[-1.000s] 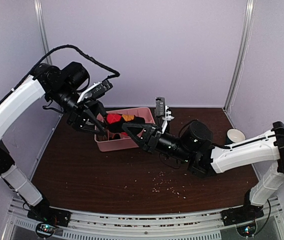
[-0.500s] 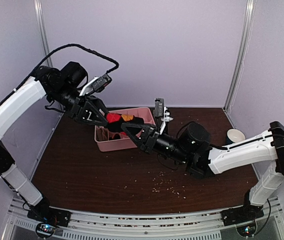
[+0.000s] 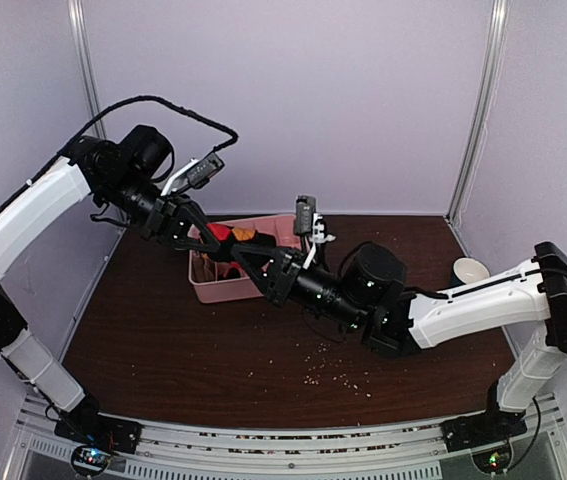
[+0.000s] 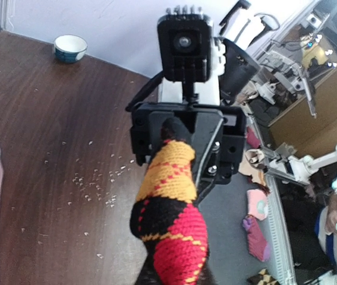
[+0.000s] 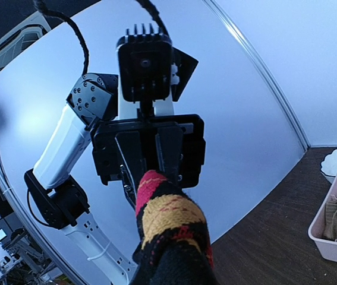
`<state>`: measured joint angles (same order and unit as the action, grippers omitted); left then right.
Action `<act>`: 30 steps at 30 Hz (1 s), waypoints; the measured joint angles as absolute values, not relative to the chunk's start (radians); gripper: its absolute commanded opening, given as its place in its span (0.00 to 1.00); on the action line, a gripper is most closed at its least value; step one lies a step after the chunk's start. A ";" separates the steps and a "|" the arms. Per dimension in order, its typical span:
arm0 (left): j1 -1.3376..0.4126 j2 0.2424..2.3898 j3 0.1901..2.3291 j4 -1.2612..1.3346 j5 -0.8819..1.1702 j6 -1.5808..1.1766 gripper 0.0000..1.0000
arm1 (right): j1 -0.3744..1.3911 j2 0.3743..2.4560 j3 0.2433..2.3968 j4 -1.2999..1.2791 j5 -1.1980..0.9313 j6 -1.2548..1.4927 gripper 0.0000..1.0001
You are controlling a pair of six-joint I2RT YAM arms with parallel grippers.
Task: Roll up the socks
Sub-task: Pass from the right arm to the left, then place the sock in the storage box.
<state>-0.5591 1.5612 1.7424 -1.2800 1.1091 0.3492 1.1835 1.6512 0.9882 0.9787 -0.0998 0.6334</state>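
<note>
Between both grippers (image 5: 150,173) (image 4: 172,126) stretches 1 argyle sock (image 4: 169,202).

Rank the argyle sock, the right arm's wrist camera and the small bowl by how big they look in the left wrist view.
1. argyle sock: largest by far, though it is nearest the lens, which inflates it.
2. wrist camera: clearly smaller.
3. bowl: smallest, and it looks farthest away.
</note>
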 measured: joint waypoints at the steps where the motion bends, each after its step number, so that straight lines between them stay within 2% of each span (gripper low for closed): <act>1: -0.556 1.561 1.742 -1.272 1.086 0.343 0.00 | 1.183 1.656 0.990 0.976 -0.094 0.632 0.17; 7: -0.551 1.573 1.743 -1.229 0.938 0.278 0.00 | 1.179 1.657 0.971 0.931 -0.050 0.613 0.43; 9: -0.547 1.599 1.756 -1.226 0.842 0.245 0.00 | 1.173 1.627 0.923 0.890 -0.013 0.590 0.45; 19: -0.530 1.957 2.006 -1.205 0.348 0.047 0.00 | 1.148 1.375 0.751 0.581 0.251 0.500 0.43; 24: -0.532 2.125 2.121 -1.198 0.222 -0.015 0.00 | 1.145 1.333 0.685 0.525 0.304 0.503 0.41; 30: -0.543 2.229 2.190 -1.200 0.155 -0.043 0.00 | 1.145 1.328 0.649 0.493 0.321 0.524 0.40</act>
<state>-0.5430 2.2292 2.1902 -1.1995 0.1551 -0.0429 1.1446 1.3281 0.6491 0.4931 0.3210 0.5240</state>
